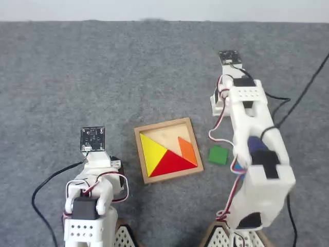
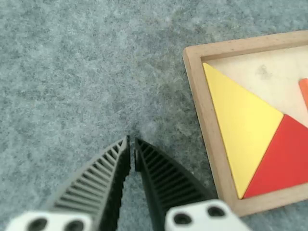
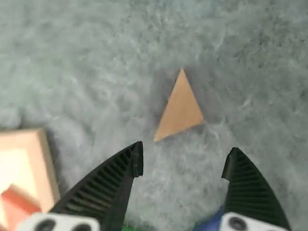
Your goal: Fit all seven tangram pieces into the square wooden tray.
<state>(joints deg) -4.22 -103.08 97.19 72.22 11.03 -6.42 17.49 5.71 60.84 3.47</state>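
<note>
The square wooden tray (image 1: 163, 124) on the grey desk (image 1: 77, 67) holds a yellow triangle (image 1: 150, 152), red triangle (image 1: 172, 163) and orange piece (image 1: 187, 150), left pincer (image 2: 132, 143) clenched beside it, green square (image 1: 218, 155) alongside, and farther off the right pincer (image 3: 186, 154) released above a tan triangle (image 3: 180, 108).

Grey, fuzzy felt-like cover (image 1: 103, 67) underlies everything, mottled, fibres plain close up. Beyond the cover's far edge: narrow band of pale, plain wall (image 1: 154, 9). Light soft, even across the cover.
</note>
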